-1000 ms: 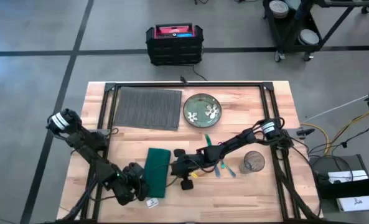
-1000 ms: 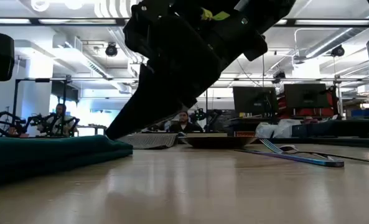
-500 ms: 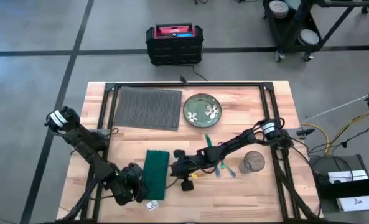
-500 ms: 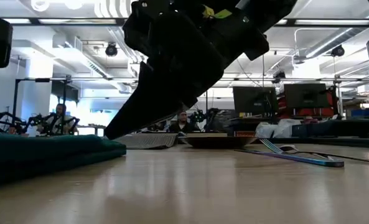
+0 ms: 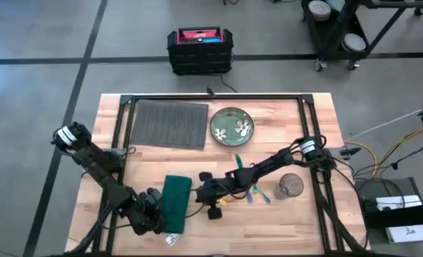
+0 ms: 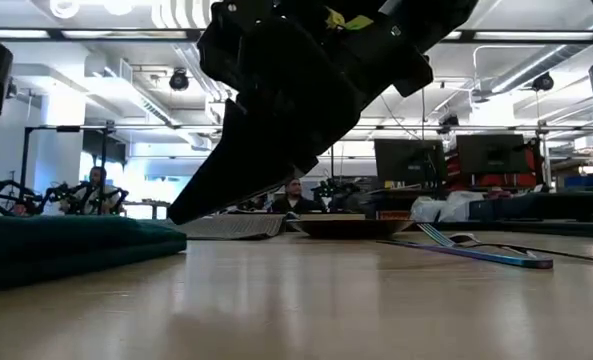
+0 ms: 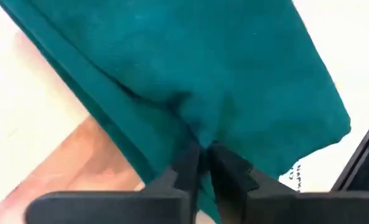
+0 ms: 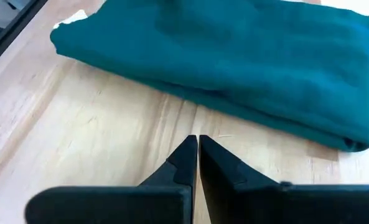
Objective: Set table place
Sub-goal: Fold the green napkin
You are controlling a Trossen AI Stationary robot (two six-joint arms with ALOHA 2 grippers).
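Two sets of fingers are working: my left fingers [image 7: 200, 163] are pinching the green napkin [image 5: 174, 203] at the worktop's [image 5: 289, 221] seven o'clock; my right fingers [image 8: 196, 158] are pressed together beside it. Placemat [image 5: 170, 123] lying at eleven o'clock. I should be dragging slowly, keeping the fold flat.

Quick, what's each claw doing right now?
Left gripper: shut, pinching the green napkin.
Right gripper: shut, holding nothing, beside the napkin.

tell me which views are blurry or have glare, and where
Left wrist view: the green napkin is softly blurred and the table is washed out. Low view: the near tabletop is unfocused, with ceiling-light sheen. Right wrist view: soft focus on the napkin.
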